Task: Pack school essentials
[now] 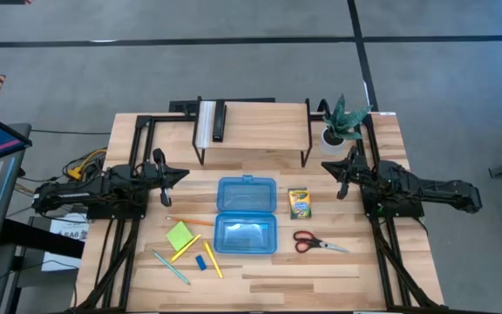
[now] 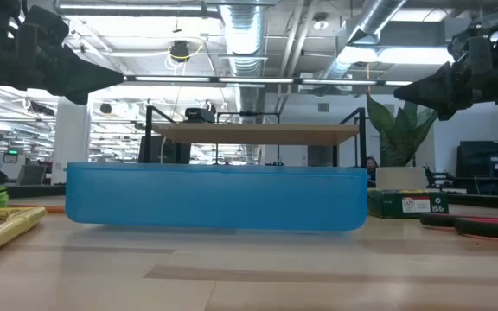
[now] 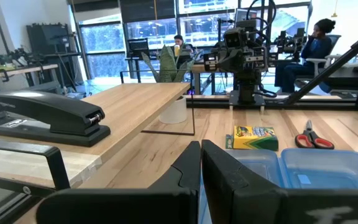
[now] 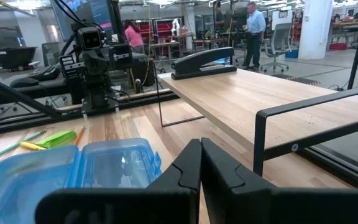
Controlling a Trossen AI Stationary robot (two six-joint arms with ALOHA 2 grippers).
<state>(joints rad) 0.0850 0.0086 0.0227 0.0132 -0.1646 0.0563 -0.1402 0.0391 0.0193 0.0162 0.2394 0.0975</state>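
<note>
The school essentials lie on the table around an open blue case (image 1: 246, 215): a lime-green sticky-note pad (image 1: 179, 235), yellow and orange pencils (image 1: 187, 247), a light-blue pen (image 1: 171, 268) and a small blue eraser (image 1: 201, 262) at its left, a crayon box (image 1: 299, 203) and red-handled scissors (image 1: 314, 242) at its right. My left gripper (image 1: 184, 174) hovers shut at the table's left edge, pointing level toward the right. My right gripper (image 1: 327, 166) hovers shut at the right edge, pointing left. Both are empty, above and apart from everything.
A low wooden shelf (image 1: 253, 128) stands at the far edge with a black stapler (image 1: 219, 121) on it. A potted plant (image 1: 342, 125) stands at the far right corner. People sit and stand in the room beyond the table.
</note>
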